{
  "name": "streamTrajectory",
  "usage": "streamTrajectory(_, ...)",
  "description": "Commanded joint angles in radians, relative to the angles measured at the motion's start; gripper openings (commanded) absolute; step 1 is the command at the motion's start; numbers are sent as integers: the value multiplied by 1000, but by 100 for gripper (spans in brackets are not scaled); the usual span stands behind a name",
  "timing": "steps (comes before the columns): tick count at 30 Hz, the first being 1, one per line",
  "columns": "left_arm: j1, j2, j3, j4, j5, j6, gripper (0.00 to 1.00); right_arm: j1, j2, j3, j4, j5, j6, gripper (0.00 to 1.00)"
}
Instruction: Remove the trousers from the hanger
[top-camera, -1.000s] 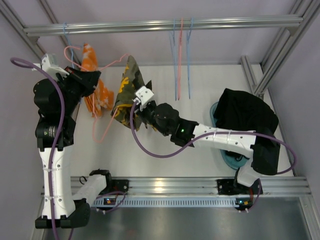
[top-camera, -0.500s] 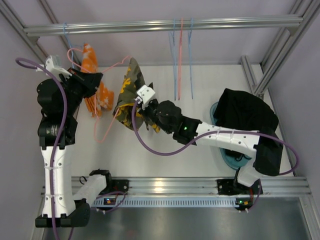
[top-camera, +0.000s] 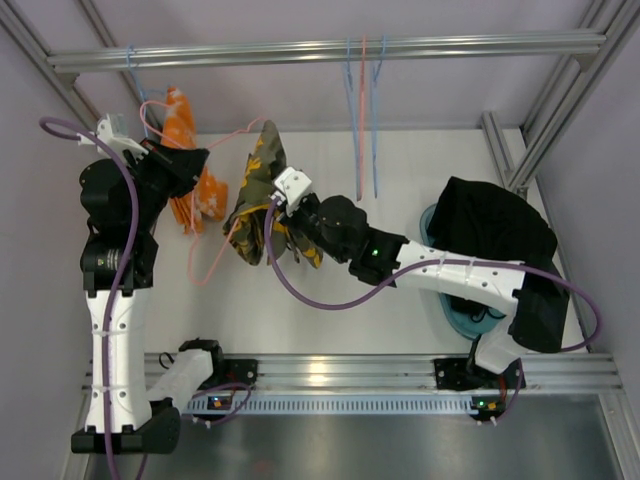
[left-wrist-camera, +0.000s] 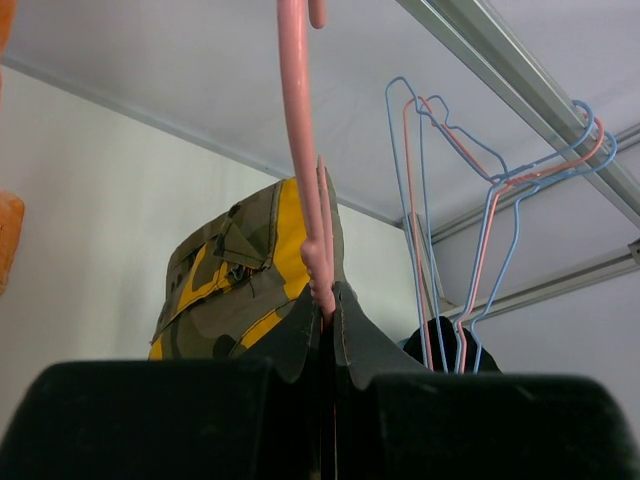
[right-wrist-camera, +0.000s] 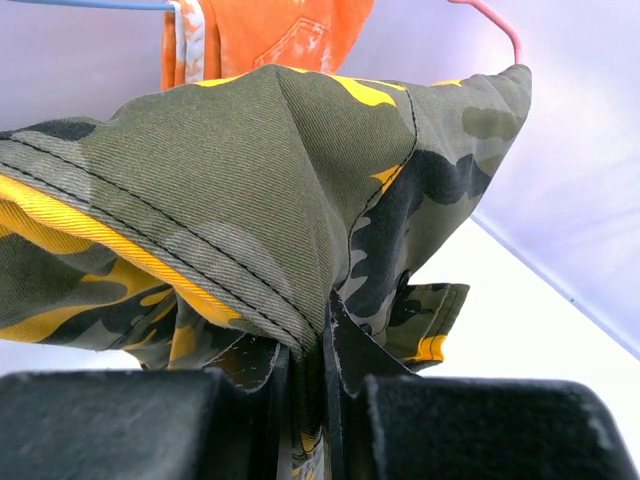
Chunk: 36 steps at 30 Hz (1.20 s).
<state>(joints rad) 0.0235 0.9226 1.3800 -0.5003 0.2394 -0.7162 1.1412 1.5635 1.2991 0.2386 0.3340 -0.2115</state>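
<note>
The olive camouflage trousers (top-camera: 256, 195) with yellow patches hang on a pink wire hanger (top-camera: 215, 250) at the left middle. My left gripper (top-camera: 190, 158) is shut on the pink hanger's neck (left-wrist-camera: 312, 235), with the camouflage trousers (left-wrist-camera: 235, 275) just beyond. My right gripper (top-camera: 285, 215) is shut on a fold of the camouflage trousers (right-wrist-camera: 250, 200); the hanger's pink end (right-wrist-camera: 500, 30) shows at their top corner. The black trousers (top-camera: 500, 245) lie heaped at the right, off any hanger.
An orange garment (top-camera: 190, 175) hangs on the rail (top-camera: 320, 48) beside my left gripper. Bare blue and pink wire hangers (top-camera: 362, 120) hang from the rail's middle. A teal dish (top-camera: 465, 318) lies under the black trousers. Frame posts stand at both sides.
My right gripper has closed on the camouflage trousers. My left gripper has shifted slightly right with the hanger's neck.
</note>
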Motion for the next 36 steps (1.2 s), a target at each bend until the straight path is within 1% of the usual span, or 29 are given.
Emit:
streamTrajectory(1, 1, -33, 19, 144, 21, -20, 0, -27, -92, 65, 111, 13, -28, 0)
streamTrajectory(5, 0, -36, 5, 146, 18, -16, 0, -32, -109, 65, 110, 8, -32, 0)
streamTrajectory(9, 0, -45, -32, 144, 21, -6, 0, -35, -117, 98, 119, -7, -43, 0)
streamTrajectory(17, 0, -59, -116, 144, 47, 35, 0, -34, -115, 241, 128, -52, -31, 0)
streamTrajectory(22, 0, -64, -173, 137, 41, 58, 0, -34, -132, 333, 100, -78, 29, 0)
streamTrajectory(28, -2, -54, -223, 112, 38, 60, 0, -12, -201, 333, 88, -144, 58, 0)
streamTrajectory(36, -14, -51, -337, 88, 9, 93, 0, 8, -272, 328, 74, -145, 51, 0)
